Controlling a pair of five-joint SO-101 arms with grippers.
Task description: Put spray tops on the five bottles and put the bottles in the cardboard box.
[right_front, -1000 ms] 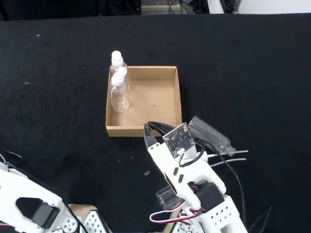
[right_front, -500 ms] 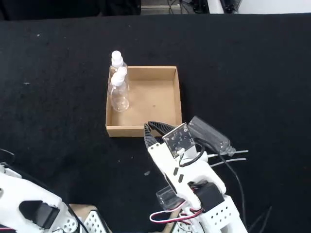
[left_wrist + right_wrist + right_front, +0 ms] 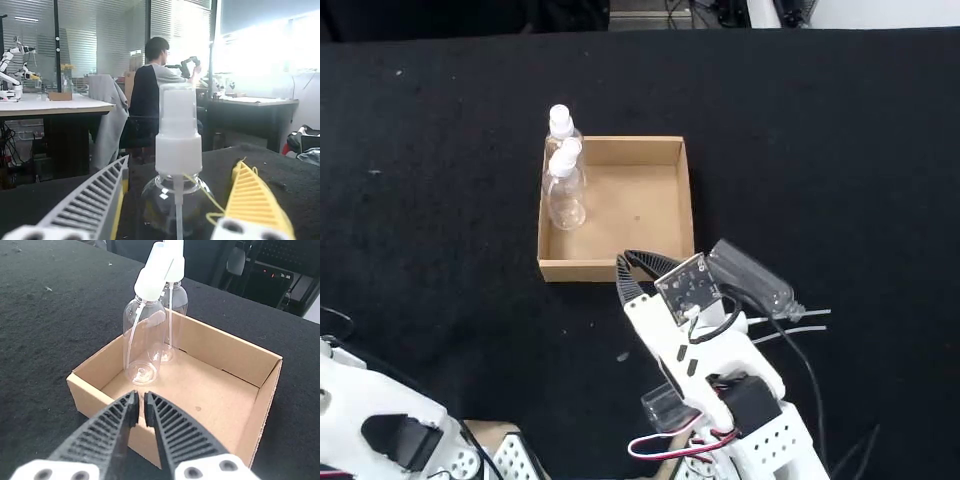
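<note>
Left arm point(image 3: 380, 425) rises slightly. Left gripper point(image 3: 182, 162) jaws pinch a clear white-topped spray bottle point(image 3: 178, 145) upright, well apart from the brown cardboard box point(image 3: 620, 150); right gripper point(image 3: 140, 397), jaws pressed together, sits nearer.

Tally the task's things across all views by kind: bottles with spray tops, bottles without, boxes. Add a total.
Bottles with spray tops: 3 (two in the cardboard box, one at the left claw)
Bottles without a spray top: 2 (lying on the table)
Cardboard box: 1
Total: 6
</note>
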